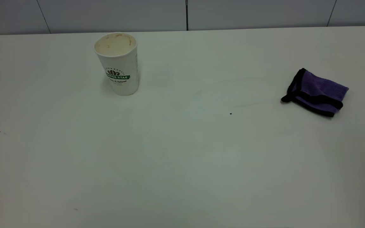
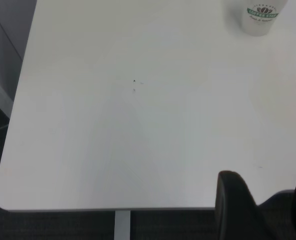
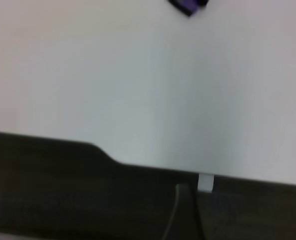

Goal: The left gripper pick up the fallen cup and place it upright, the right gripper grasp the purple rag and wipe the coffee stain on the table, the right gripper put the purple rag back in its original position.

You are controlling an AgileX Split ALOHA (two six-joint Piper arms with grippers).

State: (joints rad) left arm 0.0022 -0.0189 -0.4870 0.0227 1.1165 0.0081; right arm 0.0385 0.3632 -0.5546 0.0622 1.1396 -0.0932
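- The paper coffee cup (image 1: pixel 118 63) stands upright on the white table (image 1: pixel 182 164), toward the far left of the exterior view, its stained mouth facing up — the righting step looks done.
- No coffee stain is visible anywhere on the tabletop; only a tiny dark speck (image 1: pixel 230 113) lies near the middle, so the wipe appears finished too.
- The purple rag (image 1: pixel 316 92) lies folded on the right side of the table, well apart from the cup and with nothing touching it — by my reading it is already back in place and the task is at or near its end.
- If anything remains, it is only for both arms to stay clear of the table.
- The left gripper (image 2: pixel 267 200) sits back at the near edge of the table, far from the cup; its dark fingers stand apart with a gap between them and hold nothing.
- Only a dark finger of the right gripper shows, so I cannot tell how it stands; its wrist camera otherwise sees only the table edge and a corner of the rag.
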